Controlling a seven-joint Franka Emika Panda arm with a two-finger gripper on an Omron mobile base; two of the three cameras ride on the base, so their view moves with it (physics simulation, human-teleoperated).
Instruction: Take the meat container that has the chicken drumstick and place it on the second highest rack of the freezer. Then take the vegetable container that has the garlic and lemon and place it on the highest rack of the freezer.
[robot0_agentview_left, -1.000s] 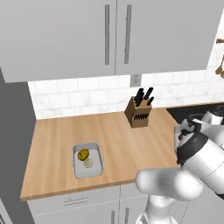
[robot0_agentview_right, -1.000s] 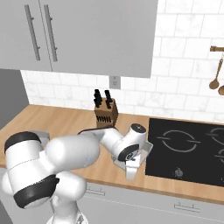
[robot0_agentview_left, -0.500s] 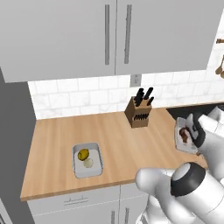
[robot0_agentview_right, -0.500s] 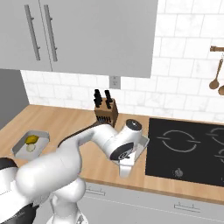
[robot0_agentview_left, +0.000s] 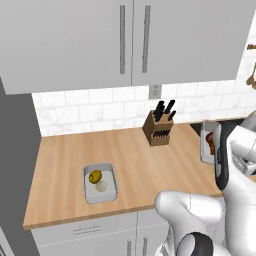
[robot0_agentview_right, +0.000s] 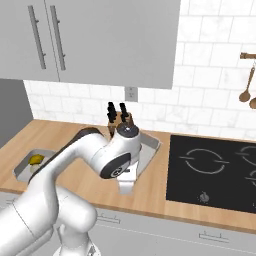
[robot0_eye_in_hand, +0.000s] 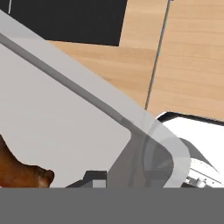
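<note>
Far left on light wooden counter (robot0_agentview_left: 135, 155): shallow grey vegetable tray (robot0_agentview_left: 88, 192) with yellow lemon (robot0_agentview_left: 95, 176) and off-white garlic bulb (robot0_agentview_left: 101, 186). Mid: wooden knife block with black handles (robot0_agentview_left: 159, 129). Right, by black cooktop (robot0_agentview_right: 215, 172): pale grey meat tray (robot0_agentview_left: 205, 145) holding reddish-brown chicken drumstick (robot0_agentview_left: 212, 142). Jaws narrowed over tray corner; actual pinch on rim: yes.

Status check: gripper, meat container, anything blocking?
Gripper closed on meat container rim, beside the cooktop. Drumstick inside. Vegetable container waits on counter. Knife block nearby, clear.
</note>
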